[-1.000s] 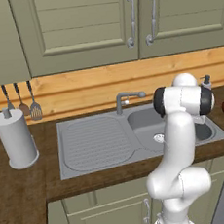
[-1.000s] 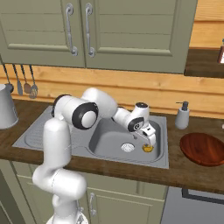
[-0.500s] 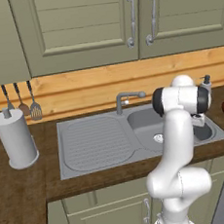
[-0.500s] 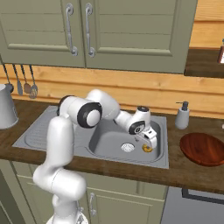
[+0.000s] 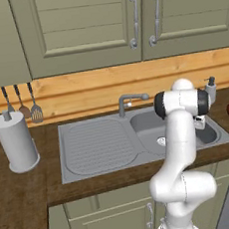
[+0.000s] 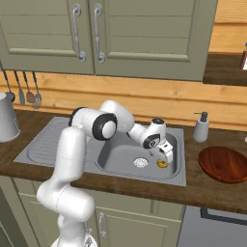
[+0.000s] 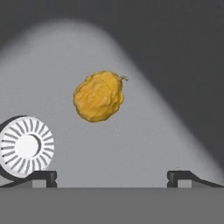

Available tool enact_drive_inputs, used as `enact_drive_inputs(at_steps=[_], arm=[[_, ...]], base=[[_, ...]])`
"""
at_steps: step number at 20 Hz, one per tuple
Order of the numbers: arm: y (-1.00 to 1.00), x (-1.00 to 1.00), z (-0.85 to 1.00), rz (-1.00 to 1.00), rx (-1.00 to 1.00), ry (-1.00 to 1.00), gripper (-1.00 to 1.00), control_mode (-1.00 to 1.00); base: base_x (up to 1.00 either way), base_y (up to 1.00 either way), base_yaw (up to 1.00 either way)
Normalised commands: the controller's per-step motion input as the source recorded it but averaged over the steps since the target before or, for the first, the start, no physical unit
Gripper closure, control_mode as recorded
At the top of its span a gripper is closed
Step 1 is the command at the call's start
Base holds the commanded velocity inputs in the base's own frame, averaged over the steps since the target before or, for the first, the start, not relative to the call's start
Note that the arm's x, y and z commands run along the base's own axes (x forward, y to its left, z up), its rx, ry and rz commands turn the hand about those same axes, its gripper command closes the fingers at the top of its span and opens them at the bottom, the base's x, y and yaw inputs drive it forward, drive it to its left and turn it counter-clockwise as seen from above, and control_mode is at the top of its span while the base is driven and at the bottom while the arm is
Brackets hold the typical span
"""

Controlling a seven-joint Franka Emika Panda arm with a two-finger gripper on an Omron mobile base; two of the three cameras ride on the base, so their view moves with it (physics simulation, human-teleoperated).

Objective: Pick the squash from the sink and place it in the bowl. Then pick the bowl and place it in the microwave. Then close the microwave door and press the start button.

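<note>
We are working over the sink (image 6: 58, 144), reaching down into its basin beside the round drain (image 6: 140, 162). The bowl (image 6: 224, 164) is waiting on the counter to the right. Our gripper (image 6: 164, 159) is hanging just above the squash (image 7: 99, 96), jaws spread wide and holding nothing. The squash is lying on the basin floor, not yet between the fingertips (image 7: 43, 176). We judge this the first pick: next we are needing to descend, centre and close.

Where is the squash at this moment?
The squash lies on the floor of the sink basin, right of the round drain in the right base view, under the open pincer.
</note>
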Motion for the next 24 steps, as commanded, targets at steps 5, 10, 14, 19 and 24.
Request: enact_drive_inputs(at_steps=[5,10,14,19,24], arm=[[-0.08,0.20,-0.16,0.00,0.00,0.00,-1.00,-1.00],[-0.16,0.06,-0.25,0.00,0.00,0.00,-1.00,-1.00],[-0.06,0.21,-0.27,0.00,0.00,0.00,-1.00,-1.00],[-0.11,0.18,-0.21,0.00,0.00,0.00,-1.00,-1.00],[-0.20,0.23,-0.13,0.00,0.00,0.00,-1.00,-1.00]], base=[[0.00,0.00,0.00],[0.00,0.00,0.00],[0.00,0.00,0.00],[0.00,0.00,0.00],[0.00,0.00,0.00]])
